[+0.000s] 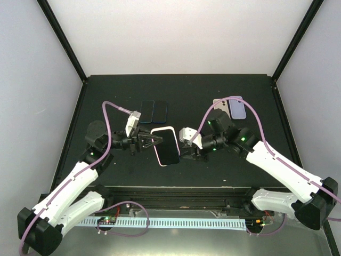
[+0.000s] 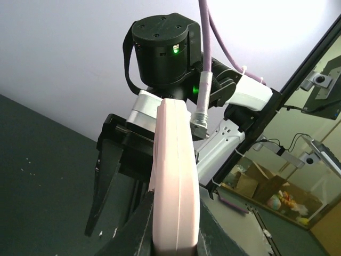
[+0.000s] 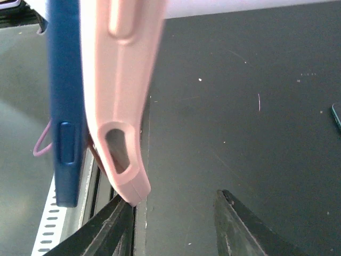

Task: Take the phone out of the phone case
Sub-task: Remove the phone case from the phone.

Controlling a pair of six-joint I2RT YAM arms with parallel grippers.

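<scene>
Left end effector: was closed tight on the left long edge of the pink phone case. The grip was seen edge-on from the left wrist.
Phone: was held mid-bench between the two arms, screen upward, with its long axis running roughly far to near.
Separation: in the right wrist view the case was seen peeled away from the blue phone body at one end, with a gap between them.
Right end effector: its jaws were parted with nothing between them. The case's corner lay just above one finger, on the phone's right long edge. This arm was judged nearer the freed part.
Hidden: how much of the phone remained seated could not be told, nor whether it cleared the bench.
</scene>
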